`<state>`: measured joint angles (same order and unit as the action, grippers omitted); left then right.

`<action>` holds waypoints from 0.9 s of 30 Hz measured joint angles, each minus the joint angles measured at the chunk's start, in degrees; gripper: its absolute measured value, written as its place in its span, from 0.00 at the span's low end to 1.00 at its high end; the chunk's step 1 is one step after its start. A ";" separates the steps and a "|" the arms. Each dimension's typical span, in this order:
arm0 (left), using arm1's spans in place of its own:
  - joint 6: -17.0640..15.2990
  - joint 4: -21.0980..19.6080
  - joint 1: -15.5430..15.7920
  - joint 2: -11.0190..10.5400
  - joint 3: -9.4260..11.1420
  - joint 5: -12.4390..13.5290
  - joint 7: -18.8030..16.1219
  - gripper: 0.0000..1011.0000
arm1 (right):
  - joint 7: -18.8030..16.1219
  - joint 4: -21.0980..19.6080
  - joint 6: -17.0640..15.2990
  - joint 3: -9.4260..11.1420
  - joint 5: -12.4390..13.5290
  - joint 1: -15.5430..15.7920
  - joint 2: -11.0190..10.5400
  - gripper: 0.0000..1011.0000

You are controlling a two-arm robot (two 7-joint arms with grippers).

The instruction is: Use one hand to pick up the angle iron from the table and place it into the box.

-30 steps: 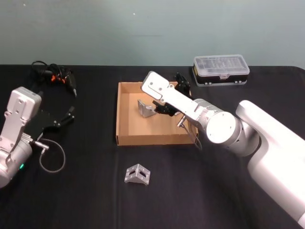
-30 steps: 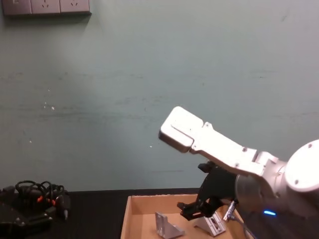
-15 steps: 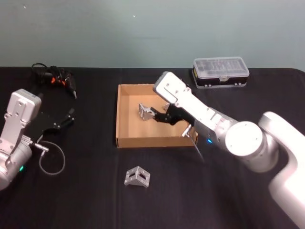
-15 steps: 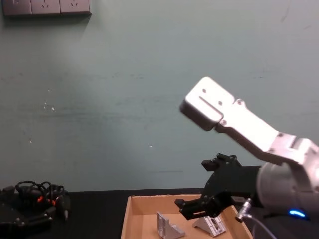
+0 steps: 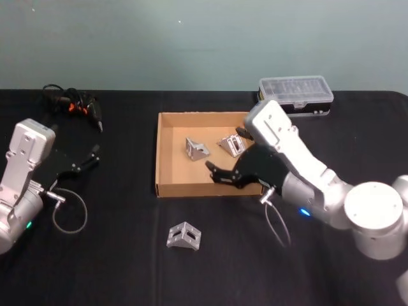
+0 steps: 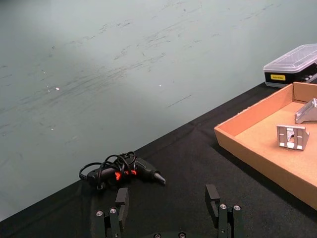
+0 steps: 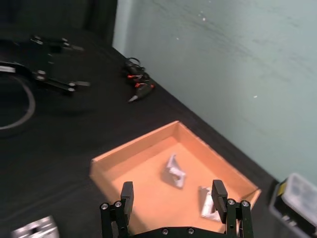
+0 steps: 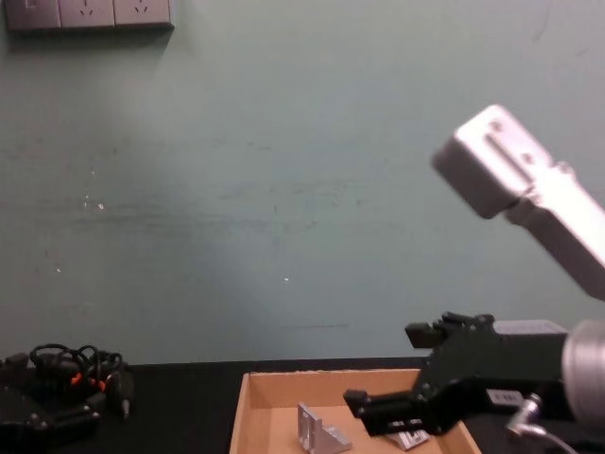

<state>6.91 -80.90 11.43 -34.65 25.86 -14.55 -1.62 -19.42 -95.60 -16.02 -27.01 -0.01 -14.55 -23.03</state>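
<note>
Your right pincer [image 5: 220,173] hung spread wide and empty just above the near wall of the box [image 5: 191,189], its fingers pointing left and slightly toward the far side. You had two angle irons lying on the box floor, the left-hand piece [image 5: 196,149] and the right-hand piece [image 5: 231,145], close together but apart. The loose angle iron [image 5: 184,235] sat outside the box on the bare table [image 5: 115,268], on the near side of that wall and a little left of your pincer's tips. The coming reach therefore ran toward you and slightly left, away from the box. Its longer span looked to lie roughly left to right, so you would probably have wanted the jaws turned to close across its short way, near to far. Your right pincer was clearly the closer one. The left pincer [image 5: 94,156], also spread with nothing between its fingers, was parked well off to the left. Nothing lay between your right pincer and the piece except the low cardboard wall, which you would have had to clear on the way out and again on the return. The right arm's own dangling cable [image 5: 277,223] hung to the right of that path. The cabled black tool [image 5: 71,104] at far left and the clear-lidded case [image 5: 295,94] beyond the box were well out of it.
</note>
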 joint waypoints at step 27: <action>0.00 0.00 0.00 0.00 0.00 0.00 0.00 1.00 | -16.70 -2.15 -0.21 -3.60 10.36 1.72 -6.95 0.99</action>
<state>6.90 -80.90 11.43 -34.65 25.86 -14.55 -1.62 -36.11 -97.75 -16.23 -30.61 10.35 -12.84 -29.98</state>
